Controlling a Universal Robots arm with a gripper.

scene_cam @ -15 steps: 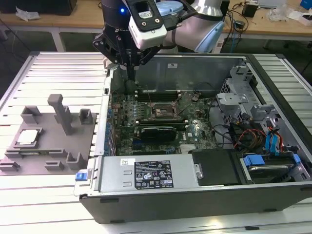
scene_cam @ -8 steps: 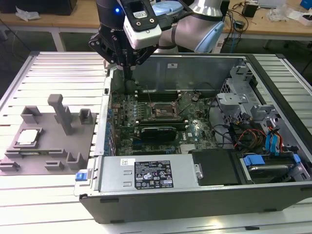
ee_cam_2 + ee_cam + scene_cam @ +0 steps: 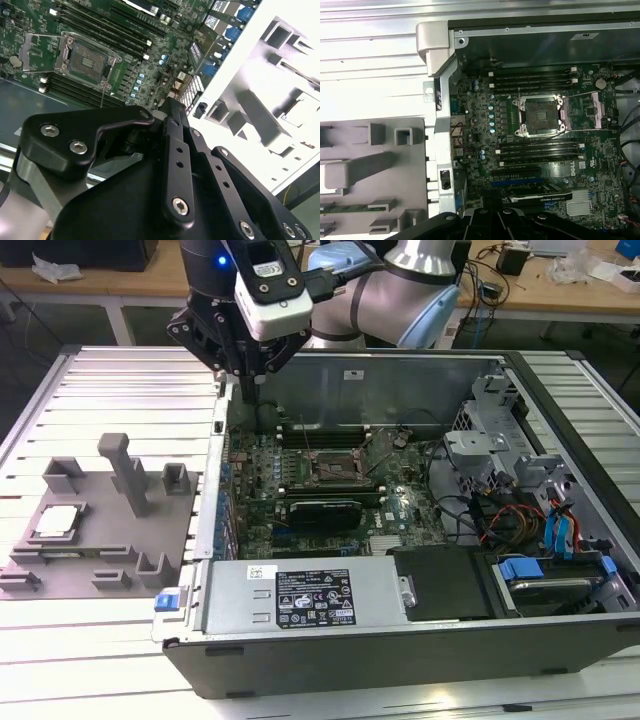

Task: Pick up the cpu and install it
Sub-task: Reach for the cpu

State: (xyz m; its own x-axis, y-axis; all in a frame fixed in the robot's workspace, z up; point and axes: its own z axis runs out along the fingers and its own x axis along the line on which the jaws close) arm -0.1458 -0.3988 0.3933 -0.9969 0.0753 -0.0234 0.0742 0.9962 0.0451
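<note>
Fingers (image 3: 173,150) of mine are closed tip to tip and hold nothing. My gripper (image 3: 258,390) hangs at the upper left of the exterior view, by the far left corner of the open computer case (image 3: 400,655). Closest beneath me are the case's metal side wall (image 3: 436,60) and the edge of the green motherboard (image 3: 480,130). A little further in sits the dark socket (image 3: 333,465), contacts bare, its metal load plate (image 3: 592,107) swung open beside it. Memory slots (image 3: 535,80) run along either side, and a dark expansion card (image 3: 322,510) lies past them.

The cpu (image 3: 57,521) is well apart from me, at the exterior view's left, lying flat in a recess of the grey fixture plate (image 3: 100,555) outside the case. A tall grey post (image 3: 125,475) on that plate and the case wall stand between it and the socket.

My own black linkage hides what lies right under the fingertips in both wrist views, so I cannot tell whether they touch the case.

Further off, at lower centre of the exterior view, is the power supply (image 3: 240,605) with its white sticker (image 3: 312,598). At lower right are a drive with blue tabs (image 3: 520,568) and red and black cables (image 3: 500,515), partly tucked under a metal cage (image 3: 480,440).

Everything rests on a ribbed aluminium table (image 3: 120,370). Wooden benches (image 3: 560,295) run along the top of the frame behind my pale arm (image 3: 400,290).
</note>
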